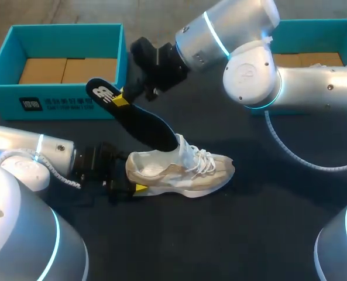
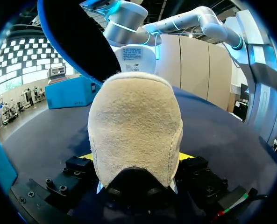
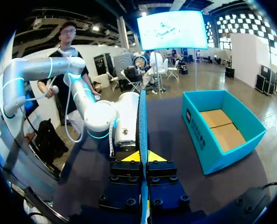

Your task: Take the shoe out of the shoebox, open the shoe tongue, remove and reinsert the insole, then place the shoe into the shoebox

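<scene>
White shoe (image 1: 185, 170) stands on its sole mid-table, toe to the right, heel clamped from both sides by left gripper (image 2: 137, 156); right gripper (image 3: 142, 157) pinches the raised end of the dark insole (image 1: 138, 120), whose lower end sits in the shoe's opening; teal shoebox (image 1: 56, 102) far left.

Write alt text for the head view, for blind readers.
The right claw holds a black insole, its lower end inside a white shoe whose heel the left claw grips on a dark table. A teal shoebox stands behind.
</scene>
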